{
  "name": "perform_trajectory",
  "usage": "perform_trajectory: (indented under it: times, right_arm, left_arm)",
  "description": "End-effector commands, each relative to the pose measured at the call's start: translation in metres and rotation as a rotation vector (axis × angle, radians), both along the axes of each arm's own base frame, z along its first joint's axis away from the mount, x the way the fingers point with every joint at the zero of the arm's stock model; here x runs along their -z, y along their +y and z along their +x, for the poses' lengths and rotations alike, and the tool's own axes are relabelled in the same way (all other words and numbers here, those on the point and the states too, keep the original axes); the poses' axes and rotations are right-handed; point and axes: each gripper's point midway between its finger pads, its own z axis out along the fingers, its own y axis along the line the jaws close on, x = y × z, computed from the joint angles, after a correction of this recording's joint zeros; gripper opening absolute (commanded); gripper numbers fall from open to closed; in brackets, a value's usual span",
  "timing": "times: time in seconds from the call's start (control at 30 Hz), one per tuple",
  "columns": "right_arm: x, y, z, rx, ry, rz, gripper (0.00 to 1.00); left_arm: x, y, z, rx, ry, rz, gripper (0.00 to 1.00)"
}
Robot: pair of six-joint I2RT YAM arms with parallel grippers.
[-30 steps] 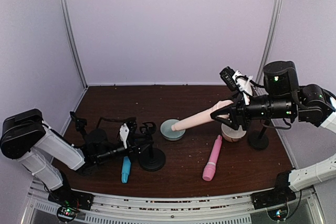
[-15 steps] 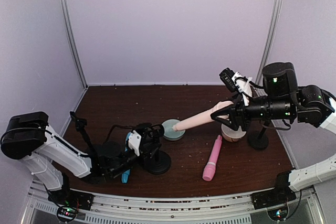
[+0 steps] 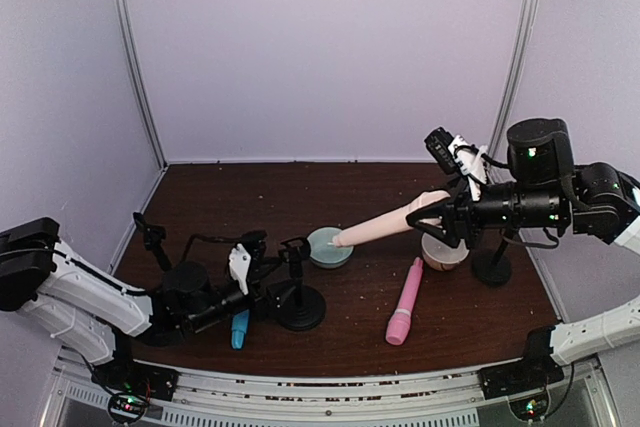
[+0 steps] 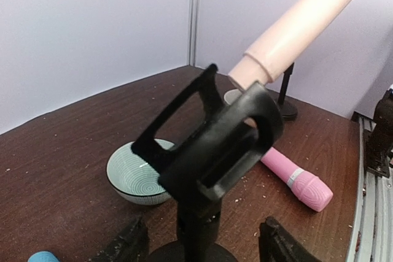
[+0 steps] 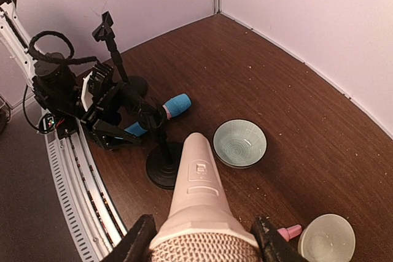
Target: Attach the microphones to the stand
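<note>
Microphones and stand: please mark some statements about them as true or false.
1. The right gripper holds the cream microphone. True.
2. The pink microphone sits in the clip of the stand. False: it lies on the table, and the clip is empty.
3. The sky-blue microphone lies on the table by the left arm. True.
4. The left gripper is clamped on the sky-blue microphone. False: its fingers are open on either side of the stand.
</note>
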Motion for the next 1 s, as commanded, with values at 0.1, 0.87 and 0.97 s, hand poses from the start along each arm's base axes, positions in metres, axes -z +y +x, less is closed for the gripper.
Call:
perform_trajectory:
  times: [0.1,0.87,0.97]
  right_arm:
    - [-0.008,0.001,-0.002,-0.025,-0.011,0.016,0.0]
    - [-0.019,0.024,-0.017,-0.129,0.06,0.104,0.0]
    - [-0.02,0.024,-0.016,-0.128,0.059,0.104,0.0]
  left_arm:
    - [0.001,-0.006,0.002,0.241,-0.004,0.041,0.61]
    - [-0.005,-0.032,0.01,0.366,-0.001,-0.126,0.26]
    - [-0.002,-0.028,0.016,0.323,0.006,-0.115,0.35]
